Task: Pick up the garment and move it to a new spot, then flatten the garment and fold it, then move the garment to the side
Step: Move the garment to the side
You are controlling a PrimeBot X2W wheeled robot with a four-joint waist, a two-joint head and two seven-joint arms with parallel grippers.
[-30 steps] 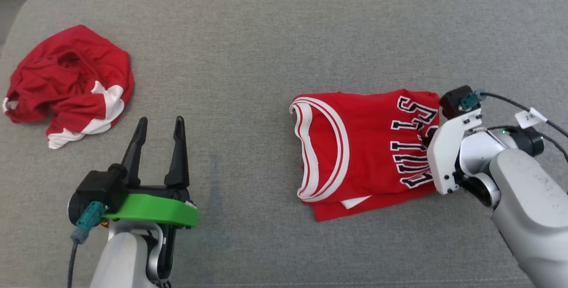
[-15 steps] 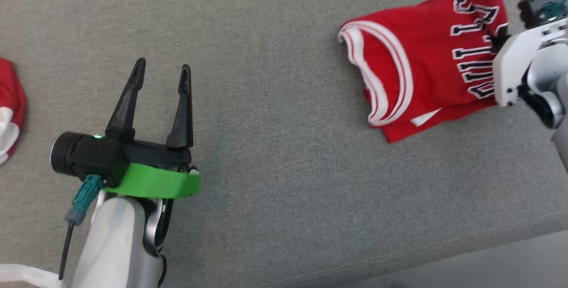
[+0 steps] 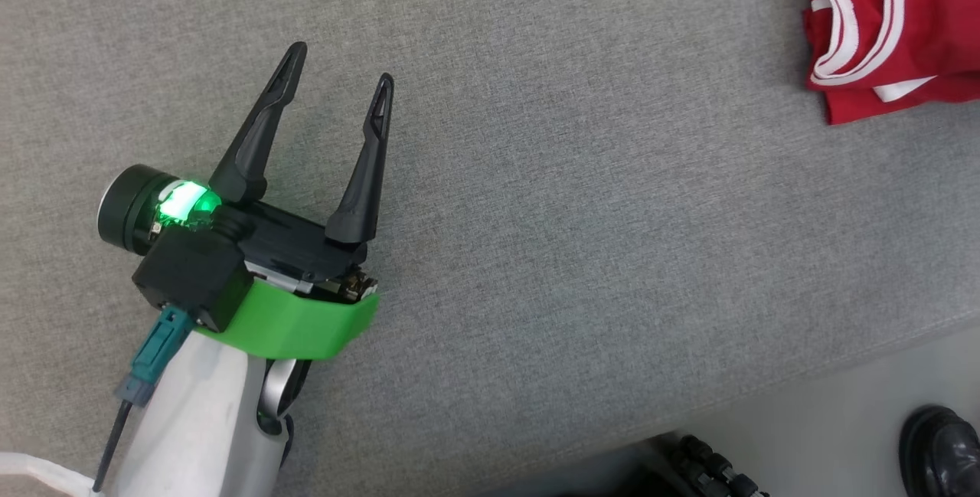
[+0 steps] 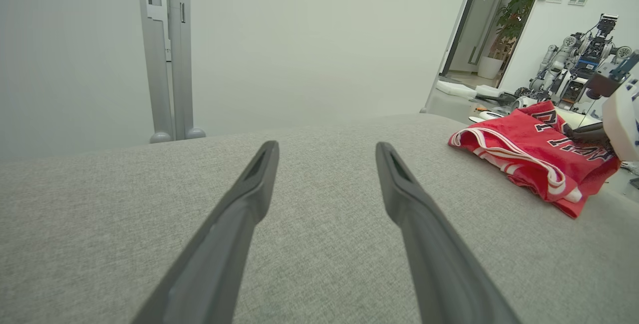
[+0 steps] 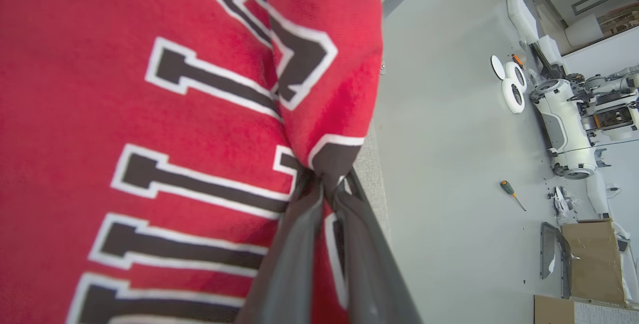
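Listing one garment (image 3: pixel 896 37): a red jersey, folded, with white trim and dark lettering. We find it lying at the right end of the grey fabric-covered table (image 3: pixel 574 214), near the edge. Right claw (image 5: pixel 329 184): clenched on a pinch of cloth in the lettered part. Left claw (image 3: pixel 341 64): released, jaws wide, over bare table, well apart from the garment. Handling, as we judge it: light, soft, limp, not fragile; layers may slide apart if pulled from one point. Best hold: through all layers at a folded edge.
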